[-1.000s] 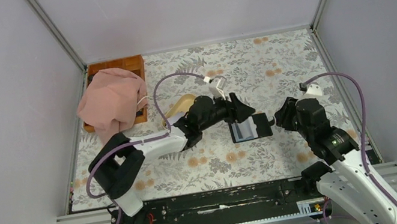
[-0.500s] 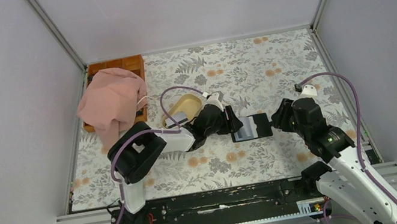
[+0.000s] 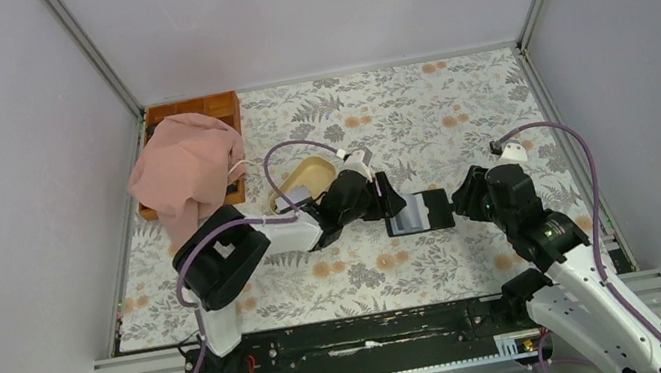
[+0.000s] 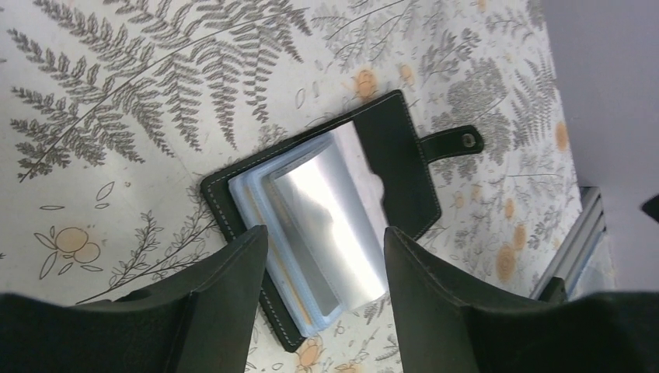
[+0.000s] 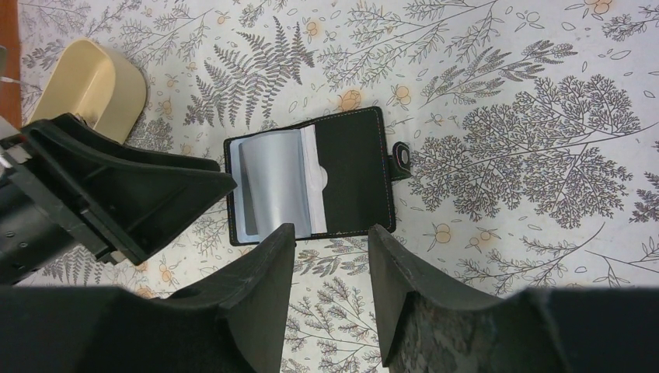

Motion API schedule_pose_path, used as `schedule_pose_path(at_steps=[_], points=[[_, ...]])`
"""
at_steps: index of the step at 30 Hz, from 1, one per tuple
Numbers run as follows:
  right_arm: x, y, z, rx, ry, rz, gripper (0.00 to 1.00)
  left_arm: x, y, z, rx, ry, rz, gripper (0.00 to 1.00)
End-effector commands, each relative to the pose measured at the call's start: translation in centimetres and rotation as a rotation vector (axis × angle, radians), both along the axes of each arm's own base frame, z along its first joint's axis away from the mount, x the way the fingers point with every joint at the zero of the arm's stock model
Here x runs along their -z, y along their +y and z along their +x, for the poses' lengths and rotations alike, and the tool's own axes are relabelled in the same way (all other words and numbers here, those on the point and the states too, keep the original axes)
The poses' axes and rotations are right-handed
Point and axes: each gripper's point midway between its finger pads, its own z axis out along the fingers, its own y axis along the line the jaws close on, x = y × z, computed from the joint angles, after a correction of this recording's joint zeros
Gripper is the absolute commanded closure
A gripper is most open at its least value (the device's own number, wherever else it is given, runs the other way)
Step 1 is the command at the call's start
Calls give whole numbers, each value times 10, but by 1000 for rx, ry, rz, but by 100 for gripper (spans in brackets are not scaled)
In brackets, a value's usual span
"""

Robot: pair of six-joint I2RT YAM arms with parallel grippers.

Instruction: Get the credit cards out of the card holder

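clearly spread, left end effector (image 4: pixel 325 235) and right end effector (image 5: pixel 330 230) flank the card holder (image 4: pixel 402 159), contents unreadable.

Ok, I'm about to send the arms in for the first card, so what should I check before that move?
1. Card holder lies open, inside up: ok.
2. Its clear sleeves are exposed: ok.
3. Left gripper jaws open, holding nothing: ok.
4. Right gripper jaws open, holding nothing: ok.
5. Credit cards visible inside the sleeves: cannot tell.
6. Beige dish apart from the holder: ok.
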Motion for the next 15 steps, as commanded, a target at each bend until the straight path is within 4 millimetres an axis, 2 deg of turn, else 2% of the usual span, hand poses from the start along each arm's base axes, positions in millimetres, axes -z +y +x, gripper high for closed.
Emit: schedule_pose_path(at_steps=[1,7,15], points=[[-8,4,6,-15,-44,7,53,-28,-6,-2,30,-41,-48,36],[-7,4,7,-14,-44,9,53,-31,-19,-4,65,-28,-75,36],[-6,4,6,-12,-40,6,53,-15,-24,-5,65,-4,-58,35]])
